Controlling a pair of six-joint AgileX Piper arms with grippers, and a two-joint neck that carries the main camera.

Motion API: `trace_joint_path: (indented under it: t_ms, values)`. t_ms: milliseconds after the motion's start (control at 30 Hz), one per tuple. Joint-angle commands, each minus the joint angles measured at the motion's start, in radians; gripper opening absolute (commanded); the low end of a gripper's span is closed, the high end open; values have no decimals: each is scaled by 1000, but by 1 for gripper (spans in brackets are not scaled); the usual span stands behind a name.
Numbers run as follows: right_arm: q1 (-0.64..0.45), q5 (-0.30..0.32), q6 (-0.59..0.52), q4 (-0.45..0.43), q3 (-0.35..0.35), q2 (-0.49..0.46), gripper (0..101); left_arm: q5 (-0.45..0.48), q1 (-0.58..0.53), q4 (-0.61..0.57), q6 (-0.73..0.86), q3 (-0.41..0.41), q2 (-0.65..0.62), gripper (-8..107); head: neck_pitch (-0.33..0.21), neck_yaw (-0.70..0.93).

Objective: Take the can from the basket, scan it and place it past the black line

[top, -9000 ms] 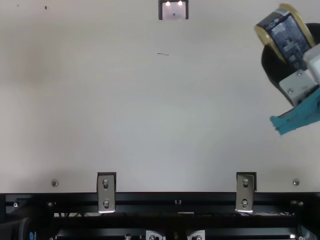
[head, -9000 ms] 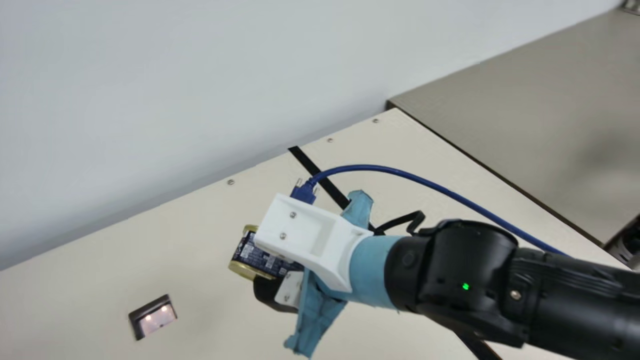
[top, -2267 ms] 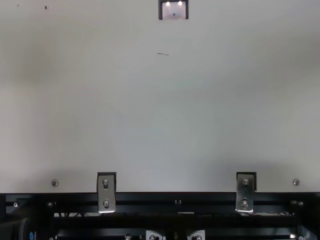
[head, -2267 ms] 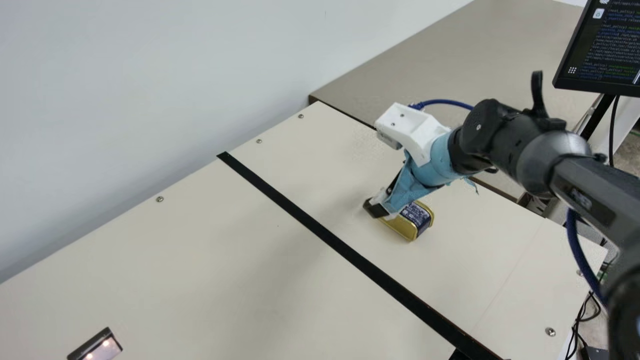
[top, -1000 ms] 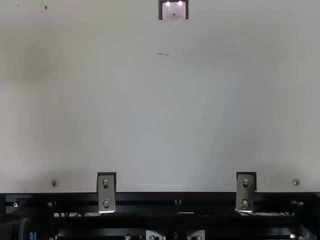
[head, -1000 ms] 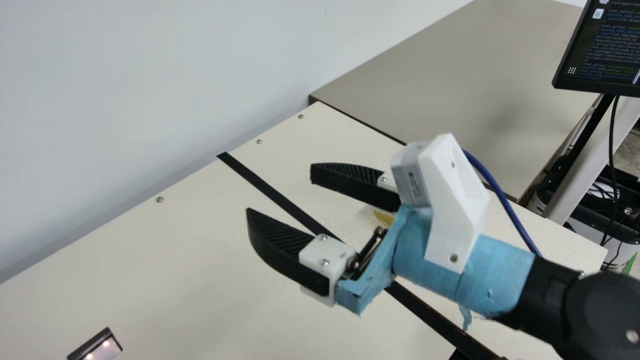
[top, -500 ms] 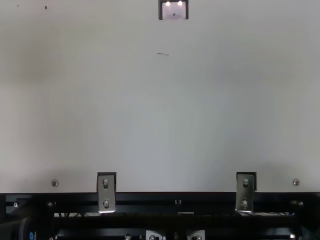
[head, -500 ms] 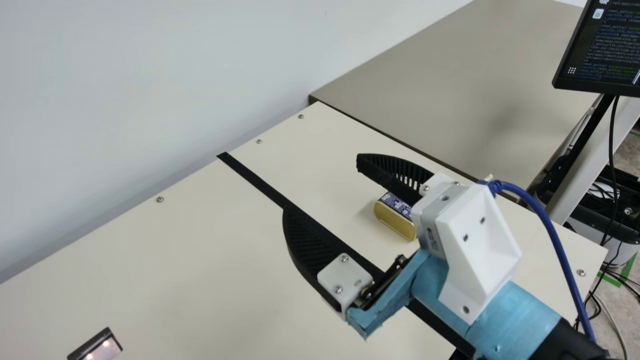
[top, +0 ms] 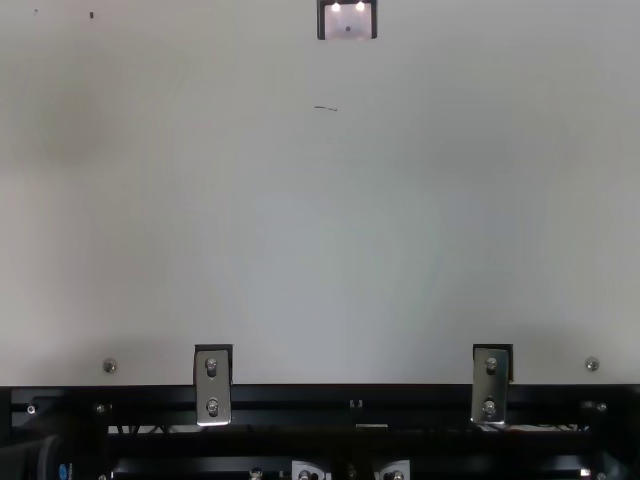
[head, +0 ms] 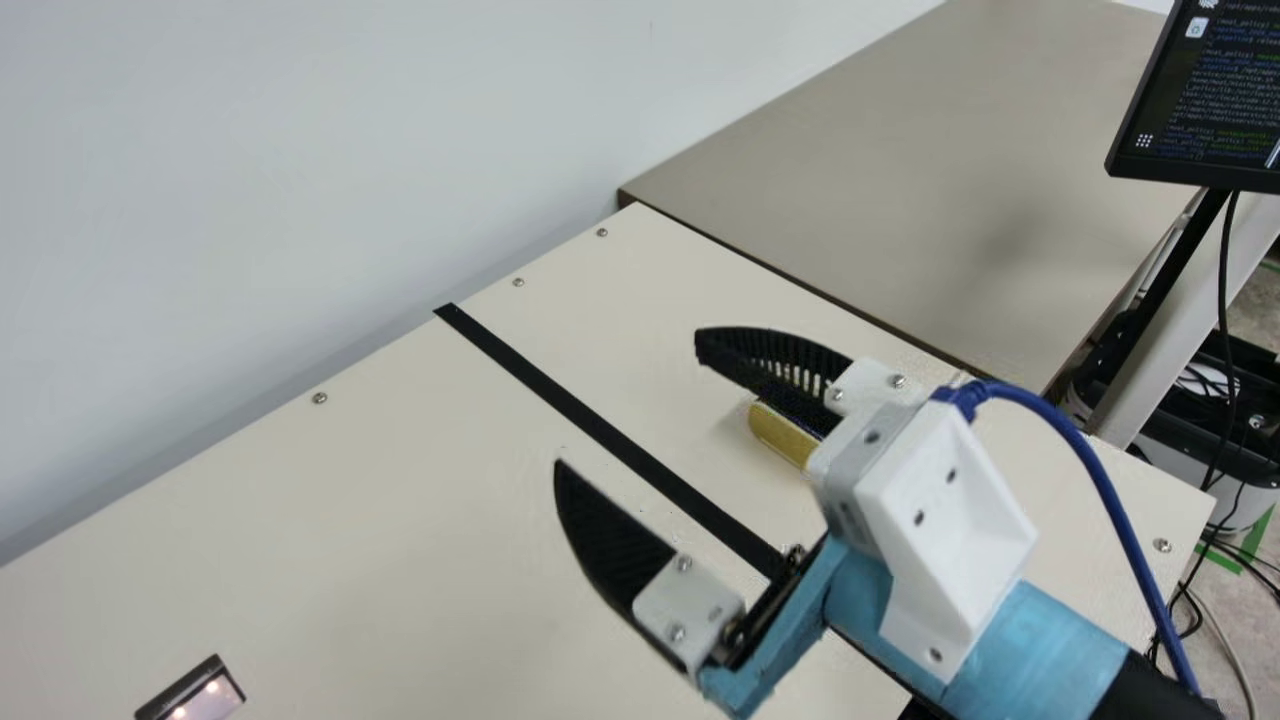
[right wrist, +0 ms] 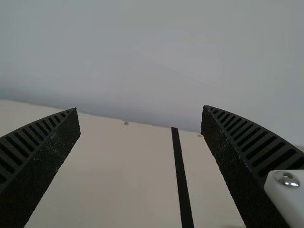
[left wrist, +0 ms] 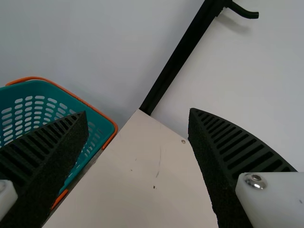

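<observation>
Cream table [head: 350,560], pale wall [head: 300,150] along its far edge, small screws set in the top. Grey-brown surface [head: 920,180] adjoins on the right. Black line [head: 600,430] runs from the far edge towards near. Two metal brackets [top: 212,385] [top: 490,385] at the near edge.

Monitor [head: 1210,100] on a black stand to the right; loose cables [head: 1190,610] and green tape [head: 1235,555] on the floor. Black-framed window [head: 205,693] with two lights sits in the table, left of the line. Teal basket [left wrist: 35,109] with orange rim is just beside the table; black post [left wrist: 175,57] against the wall.

Can [head: 780,433], gold and dark, is on the table right of the line, apart from it. Right gripper [head: 626,399] blocks part of the view of it; contact, can't tell. Jaws wide, nothing between. Blue cable [head: 1110,480] curves off its wrist. Left gripper [left wrist: 137,112]: also wide, holding nothing.
</observation>
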Motion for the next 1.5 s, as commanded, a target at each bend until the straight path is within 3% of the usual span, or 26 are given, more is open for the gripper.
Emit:
trace_joint_path:
  t_ms: [0,200,400,433,633,667,733,1067,1467]
  values:
    - [113,-34,-66,-25,5,23,101,0,0,0,0,0,0,90,-37,-28]
    - [322,-117,-149,-120,4,104,101,0,0,0,0,0,0,90,-37,-28]
    - [474,-179,-152,-259,7,147,101,0,0,0,0,0,0,90,-37,-28]
    - [401,-162,-164,-200,4,147,101,0,0,0,0,0,0,90,-37,-28]
    - [475,-174,-155,-257,5,148,101,0,0,0,0,0,0,90,-37,-28]
    - [499,-179,-106,-302,0,138,101,0,0,0,0,0,0,90,-37,-28]
    - [492,-180,-97,-293,7,122,101,0,0,0,0,0,0,90,-37,-28]
    - [463,-168,59,-311,95,-47,101,0,0,0,0,0,0,90,-37,-28]
    - [462,-161,60,-313,96,-48,101,0,0,0,0,0,0,90,-37,-28]
